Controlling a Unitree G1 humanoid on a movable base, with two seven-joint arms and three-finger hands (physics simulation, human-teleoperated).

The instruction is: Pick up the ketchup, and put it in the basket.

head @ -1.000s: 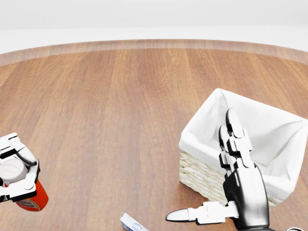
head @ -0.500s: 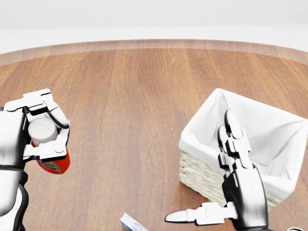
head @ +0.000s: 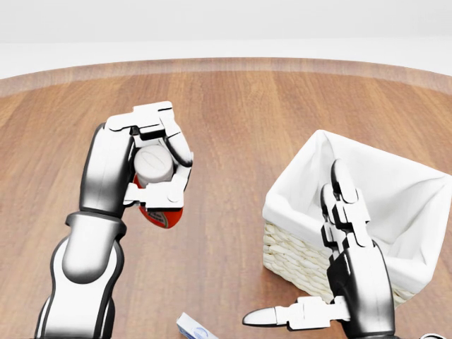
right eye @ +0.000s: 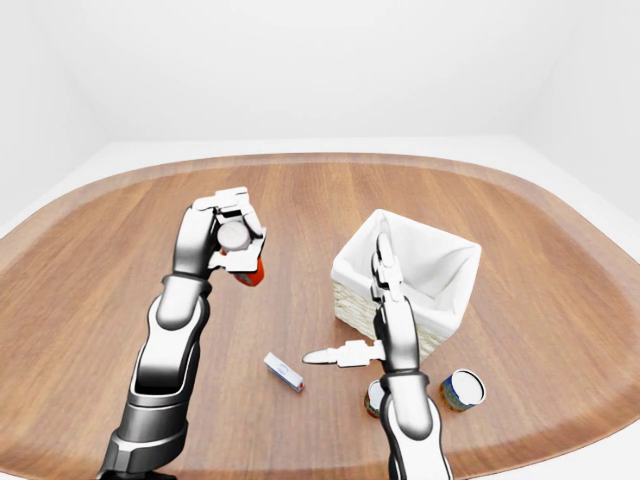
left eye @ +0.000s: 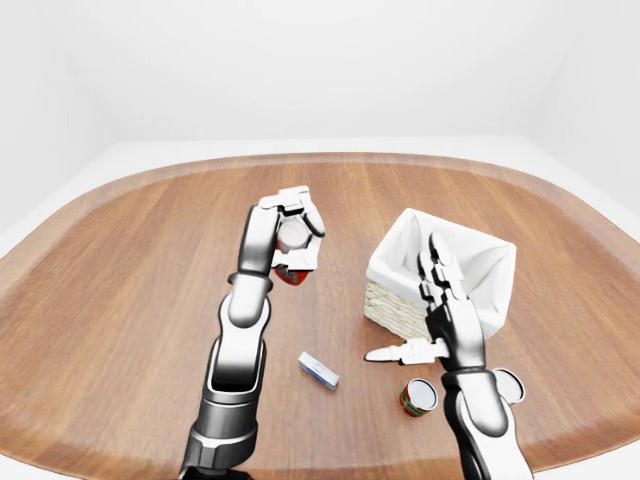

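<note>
My left hand (head: 157,169) is up off the wooden table (head: 233,127), forearm raised and bent in toward the middle of the head view, fingers wrapped tight round the ketchup (head: 159,201). The bottle hangs in my grip, white cap toward the camera, red body tilted down and clear of the wood. There's a label on the red, but I can't read the writing. My right hand (head: 339,247) stands upright against the near wall of the basket (head: 395,205), fingers spread and straight, thumb stuck out leftward, holding nothing. The basket is wicker with a white liner, well right of the bottle.
</note>
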